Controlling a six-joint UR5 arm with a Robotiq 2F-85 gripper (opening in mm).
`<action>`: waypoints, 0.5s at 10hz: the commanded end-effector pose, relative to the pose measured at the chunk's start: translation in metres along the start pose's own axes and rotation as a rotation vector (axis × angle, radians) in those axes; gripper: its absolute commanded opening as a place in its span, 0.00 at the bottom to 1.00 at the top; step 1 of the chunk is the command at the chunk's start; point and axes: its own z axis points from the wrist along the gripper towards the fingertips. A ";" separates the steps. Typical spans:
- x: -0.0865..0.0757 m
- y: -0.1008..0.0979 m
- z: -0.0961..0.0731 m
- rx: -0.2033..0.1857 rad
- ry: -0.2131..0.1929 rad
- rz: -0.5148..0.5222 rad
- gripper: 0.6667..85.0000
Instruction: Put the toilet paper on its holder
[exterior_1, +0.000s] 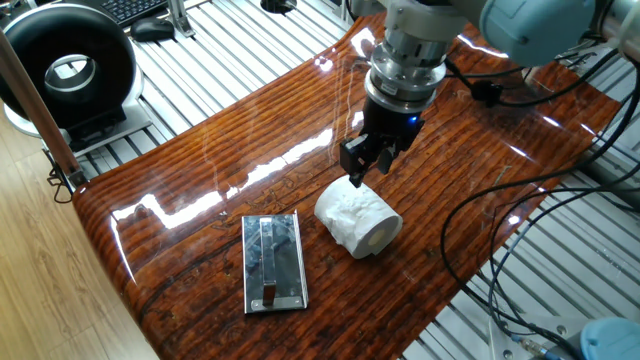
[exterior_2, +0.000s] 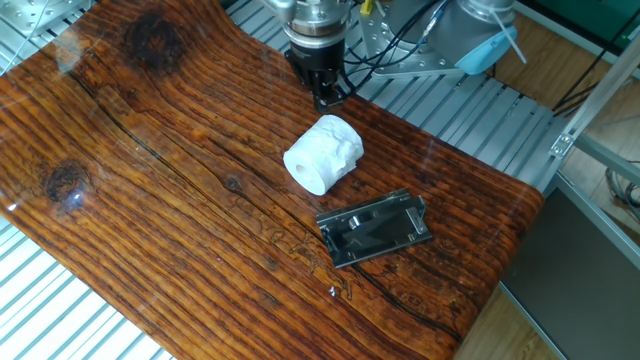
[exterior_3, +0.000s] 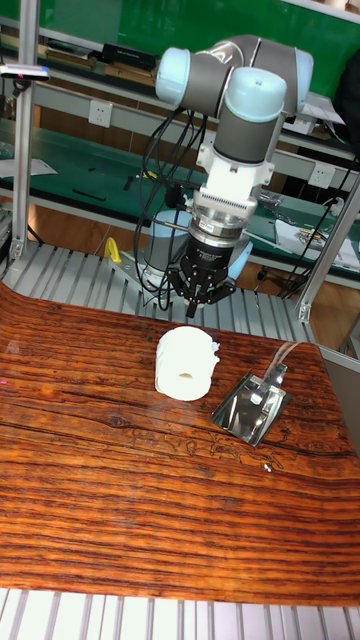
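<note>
The toilet paper (exterior_1: 355, 220) (exterior_2: 322, 153) (exterior_3: 186, 362) is a white crumpled roll lying on its side on the wooden table, its core hole facing the table's front edge. The holder (exterior_1: 273, 262) (exterior_2: 375, 228) (exterior_3: 250, 405) is a flat chrome plate with a raised bar, lying flat beside the roll and not touching it. My gripper (exterior_1: 362, 172) (exterior_2: 328, 98) (exterior_3: 198, 305) hangs just above and behind the roll. Its black fingers are shut, holding nothing and apart from the paper.
A large black-and-white ring-shaped device (exterior_1: 68, 70) stands off the table at the far left. Black cables (exterior_1: 520, 230) trail over the slatted metal bench on the right. The wooden top (exterior_2: 150, 200) stretches wide to the left of the roll.
</note>
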 end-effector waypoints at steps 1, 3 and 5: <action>0.004 -0.002 0.003 -0.002 0.028 -0.089 0.02; 0.004 -0.001 0.001 -0.005 0.028 -0.060 0.00; -0.007 -0.002 0.001 -0.004 -0.015 -0.034 0.11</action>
